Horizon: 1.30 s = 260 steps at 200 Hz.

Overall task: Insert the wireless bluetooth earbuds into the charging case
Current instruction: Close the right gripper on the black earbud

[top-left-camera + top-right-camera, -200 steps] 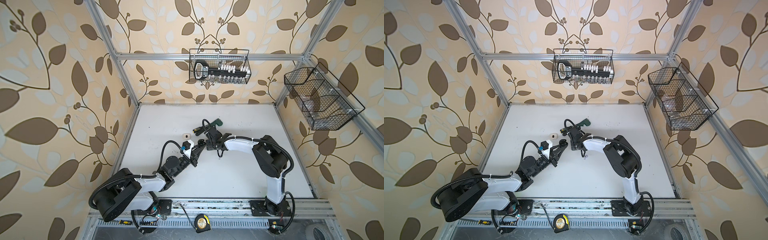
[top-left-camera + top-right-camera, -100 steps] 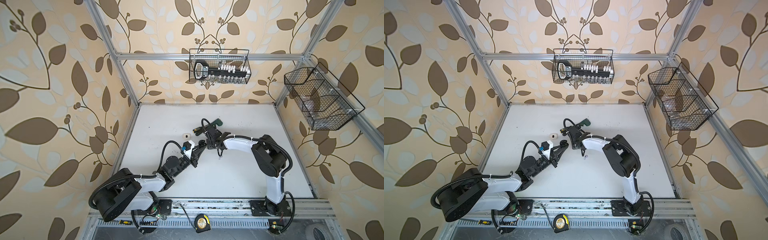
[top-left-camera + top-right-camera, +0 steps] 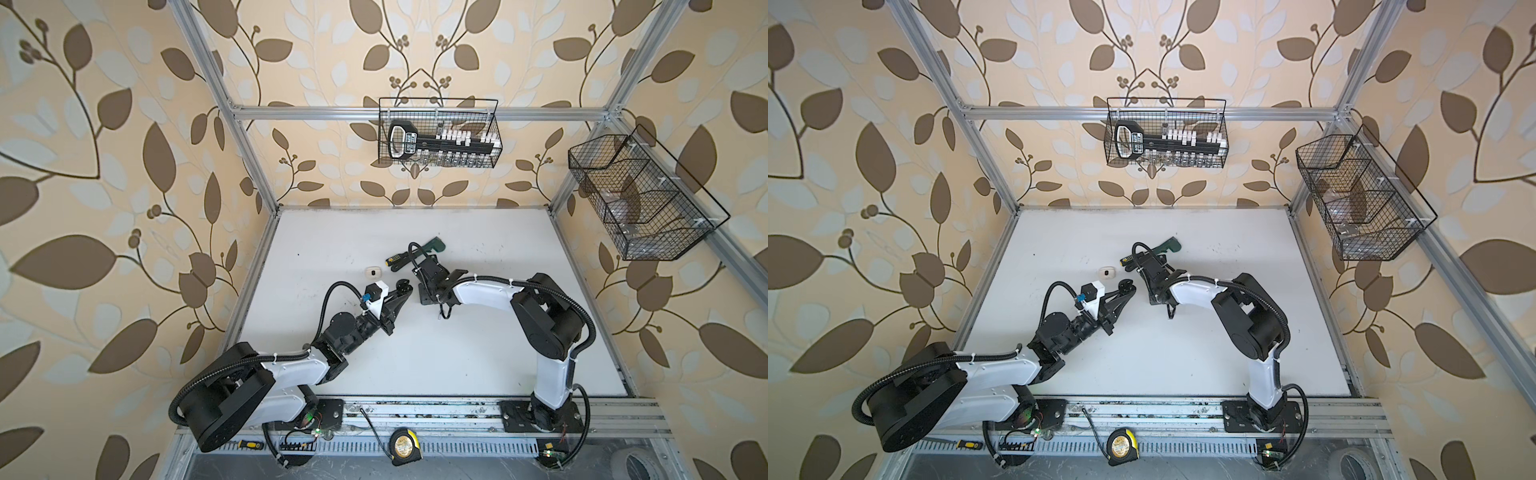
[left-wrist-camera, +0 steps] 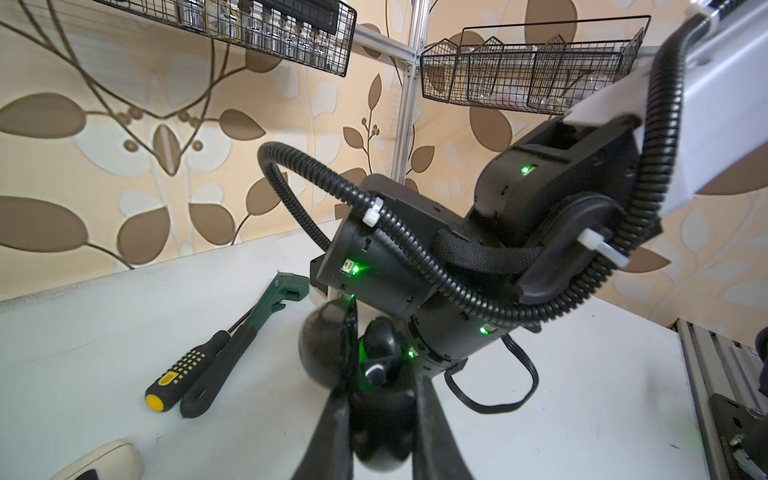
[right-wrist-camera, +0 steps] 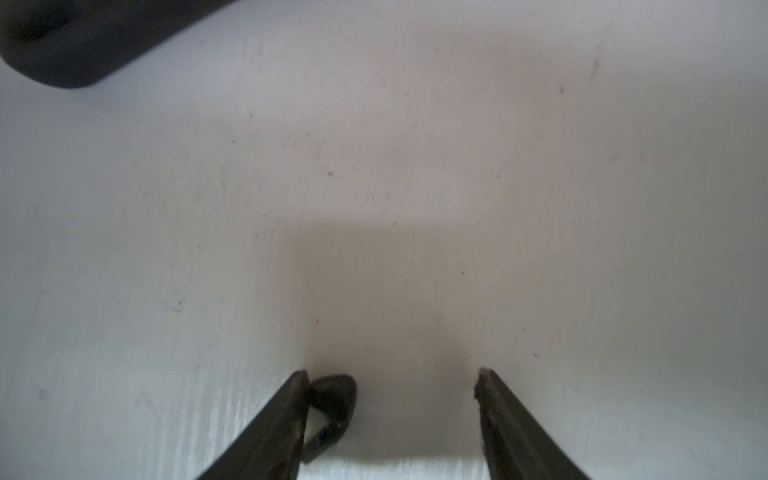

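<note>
As the right jaws have narrowed, a black earbud (image 5: 332, 405) touches one jaw.

On the white desk (image 3: 519, 241), a black-and-yellow screwdriver (image 3: 397, 261) lies just beside a green pipe wrench (image 3: 434, 245). A wire basket (image 3: 436, 100) on the far wall holds a socket set (image 3: 449, 143). A second wire basket (image 3: 665, 232) hangs at right. A yellow tape measure (image 3: 402, 446) rests on the near rail.

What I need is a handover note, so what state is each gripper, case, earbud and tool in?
Left gripper: shut on the black case.
Black case: held, lid apparently open.
Right gripper: open, astride the earbud.
Earbud: on the table, touching one jaw, ungripped.
White case: on the table, lid unclear.
Screwdriver: flat beside the wrench.
Wrench: flat on the table.
</note>
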Each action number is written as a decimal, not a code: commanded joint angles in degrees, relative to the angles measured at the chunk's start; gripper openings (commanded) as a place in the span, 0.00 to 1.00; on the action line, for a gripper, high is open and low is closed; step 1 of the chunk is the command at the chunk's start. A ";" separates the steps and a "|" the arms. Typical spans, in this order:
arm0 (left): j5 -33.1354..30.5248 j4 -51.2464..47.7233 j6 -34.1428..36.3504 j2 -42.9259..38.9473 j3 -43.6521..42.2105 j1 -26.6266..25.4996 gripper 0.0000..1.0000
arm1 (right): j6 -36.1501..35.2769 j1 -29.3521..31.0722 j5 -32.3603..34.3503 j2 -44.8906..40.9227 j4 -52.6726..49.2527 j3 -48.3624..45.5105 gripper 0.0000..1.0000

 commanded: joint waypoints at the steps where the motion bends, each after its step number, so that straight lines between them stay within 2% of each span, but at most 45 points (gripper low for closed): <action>1: 0.50 1.25 1.58 -1.76 0.93 0.36 0.00 | 0.30 0.27 -2.15 0.35 -0.87 -0.67 0.60; 57: 1.03 1.24 1.42 -1.53 1.06 0.36 0.00 | 0.47 0.20 -3.35 1.14 -0.58 -0.39 0.46; 176: 1.52 0.99 1.58 -1.81 1.28 0.36 0.00 | 0.18 1.14 -5.84 4.45 -1.69 2.04 0.28; 260: 2.07 0.72 1.42 -2.25 1.28 0.36 0.00 | -0.21 1.51 -4.20 5.63 -3.50 4.29 0.21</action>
